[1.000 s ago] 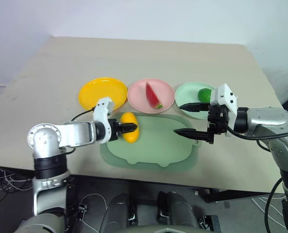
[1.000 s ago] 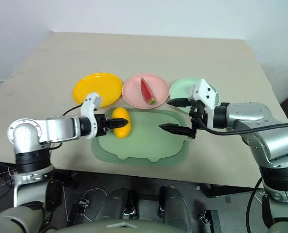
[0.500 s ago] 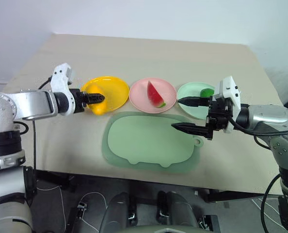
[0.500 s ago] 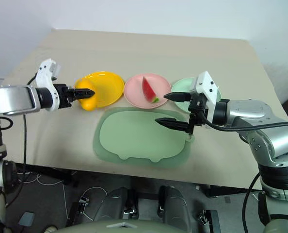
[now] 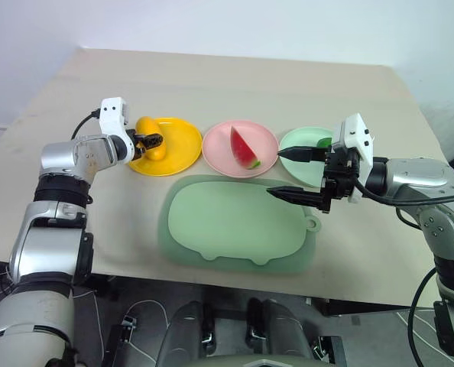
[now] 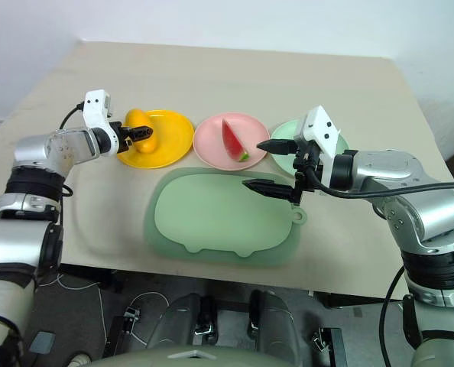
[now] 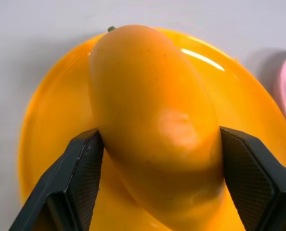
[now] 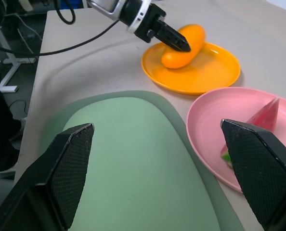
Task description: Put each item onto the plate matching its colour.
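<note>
My left gripper (image 5: 152,141) is shut on the oval yellow mango (image 7: 155,125), one finger on each side. It holds the mango low over the left part of the yellow plate (image 5: 179,155); I cannot tell whether the mango touches the plate. The red watermelon wedge (image 5: 242,147) lies on the pink plate (image 5: 218,149). A small dark-green fruit (image 5: 324,142) sits on the mint green plate (image 5: 297,165), partly hidden behind my right hand. My right gripper (image 5: 275,173) hangs open and empty above the right edge of the board, in front of the mint plate.
A large pale-green board (image 5: 227,229) with a tab lies on the beige table (image 5: 235,84) in front of the three plates, with nothing on it. The table's front edge runs just in front of the board's near side.
My left gripper has carried the mango from the board's left corner, out to the left and then away from me, to over the yellow plate. The right gripper has stayed put and open.
</note>
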